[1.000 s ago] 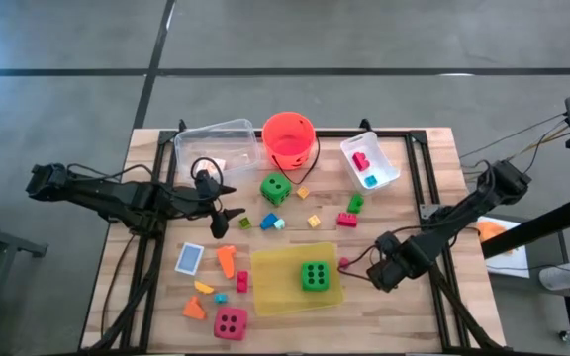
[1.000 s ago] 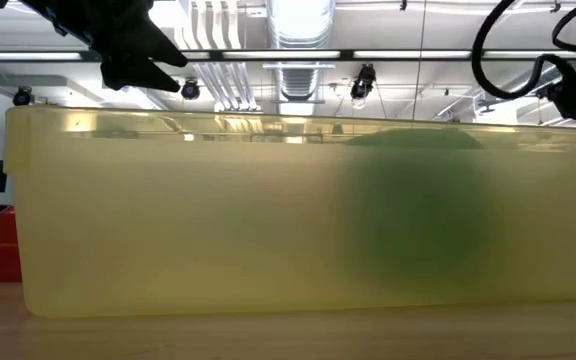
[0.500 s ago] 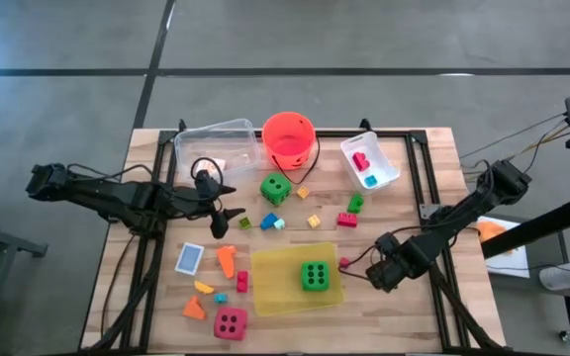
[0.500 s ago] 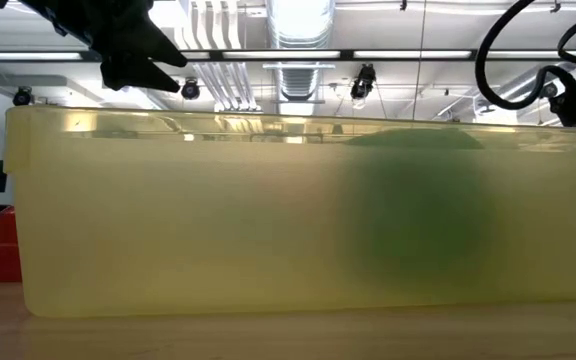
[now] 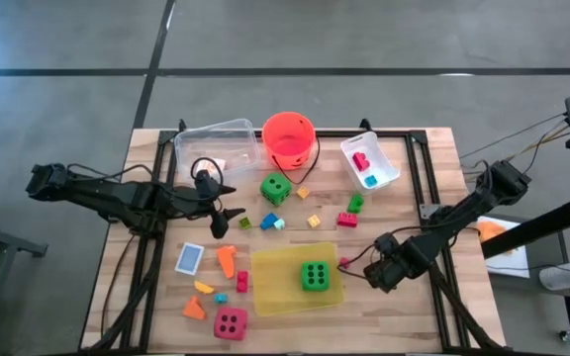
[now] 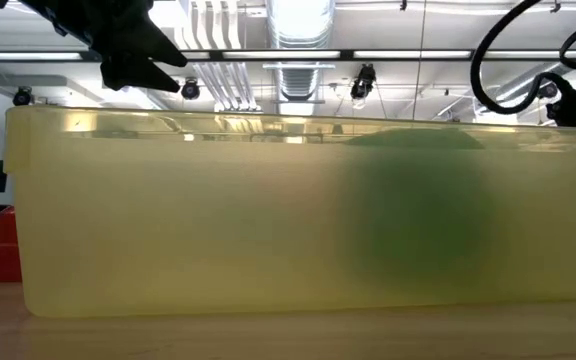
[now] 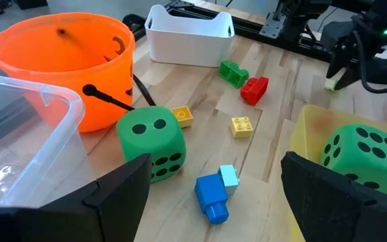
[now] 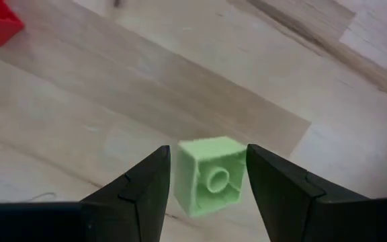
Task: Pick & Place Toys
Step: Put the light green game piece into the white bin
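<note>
My right gripper (image 5: pixel 382 273) hangs just right of the flat yellow tray (image 5: pixel 265 289) and is part open around a pale green brick (image 8: pixel 210 176). One green die (image 5: pixel 314 276) sits in the tray, and it also shows in the left wrist view (image 7: pixel 361 151). A second green die (image 5: pixel 275 189) stands near the orange-red bucket (image 5: pixel 288 138). A pink die (image 5: pixel 231 322) lies at the near edge. My left gripper (image 5: pixel 230 220) is open and empty, left of the second green die (image 7: pixel 151 141). Small bricks (image 5: pixel 270 222) and a card (image 5: pixel 190 258) lie about. My right gripper is about to pinch the pale green brick by two opposite sides (image 8: pixel 180 176) between its two fingers, coming from above. The brick's hollow underside faces the wrist camera. In the left wrist view the brick (image 7: pixel 332 82) sits at the fingertips, down at the table.
A clear plastic bin (image 5: pixel 216 146) and a white bin (image 5: pixel 369 161) holding a few bricks flank the bucket at the far edge. Orange, yellow and red shapes (image 5: pixel 226 260) lie left of the tray. A red brick (image 5: pixel 347 220) and a green brick (image 5: pixel 355 202) lie mid-table.
</note>
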